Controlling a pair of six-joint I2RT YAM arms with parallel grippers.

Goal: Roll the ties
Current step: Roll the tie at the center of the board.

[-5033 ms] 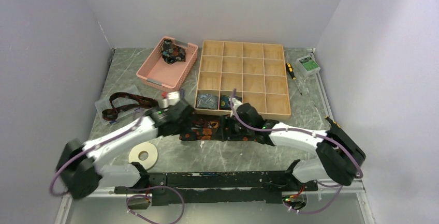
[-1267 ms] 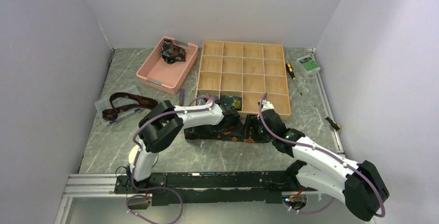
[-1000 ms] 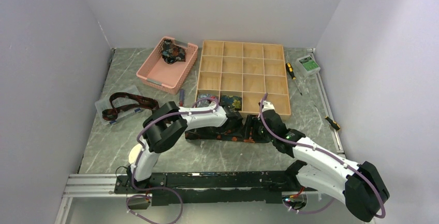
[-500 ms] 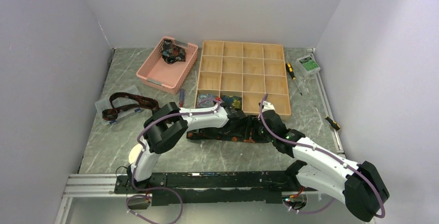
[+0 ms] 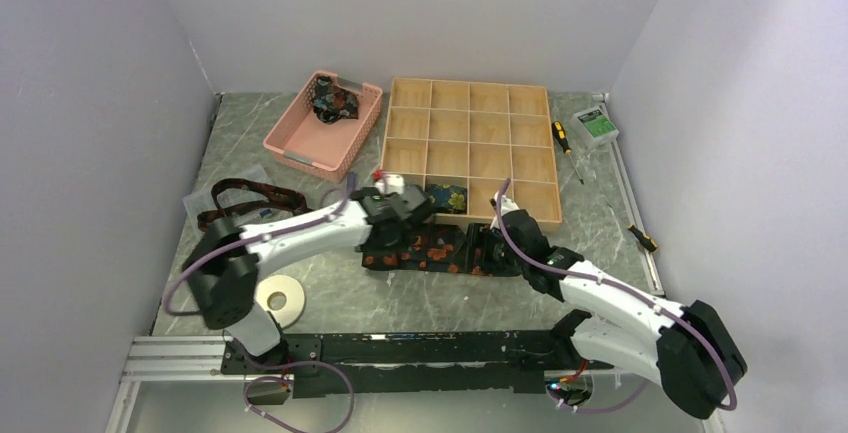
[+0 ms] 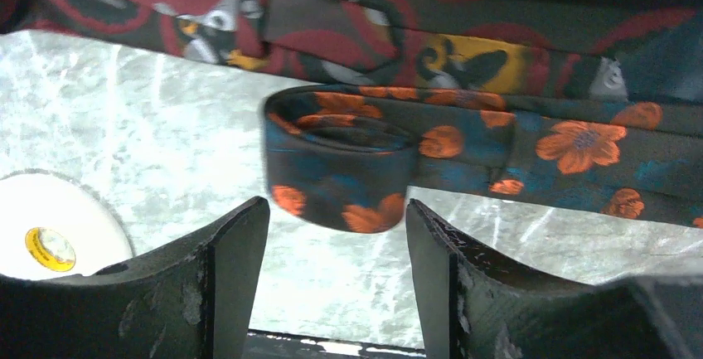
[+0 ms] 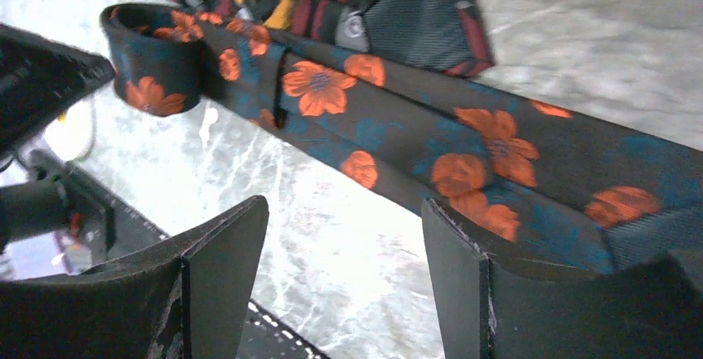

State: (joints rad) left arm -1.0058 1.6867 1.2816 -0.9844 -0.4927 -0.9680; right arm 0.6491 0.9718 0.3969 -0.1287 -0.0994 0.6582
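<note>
A navy tie with orange flowers (image 5: 440, 252) lies flat before the wooden box, its left end wound into a small roll (image 6: 340, 160) that also shows in the right wrist view (image 7: 153, 60). A maroon patterned tie (image 6: 373, 27) lies just behind it. My left gripper (image 6: 336, 239) is open just short of the roll, with only tabletop between its fingers. Farther right, my right gripper (image 7: 344, 239) is open over the flat stretch of the tie (image 7: 464, 160), holding nothing. Two rolled ties sit in front compartments of the box.
The wooden grid box (image 5: 470, 148) stands at the back and a pink basket (image 5: 300, 143) with a bunched tie (image 5: 333, 103) to its left. Another tie (image 5: 240, 203) lies on a plastic bag at far left. A white tape ring (image 5: 278, 300) lies front left; screwdrivers (image 5: 562, 138) lie at the right.
My left gripper has opened, let go of the tie's rolled end and drawn back to the left, its elbow swinging out left. The right gripper has moved to the right, opening slightly.
</note>
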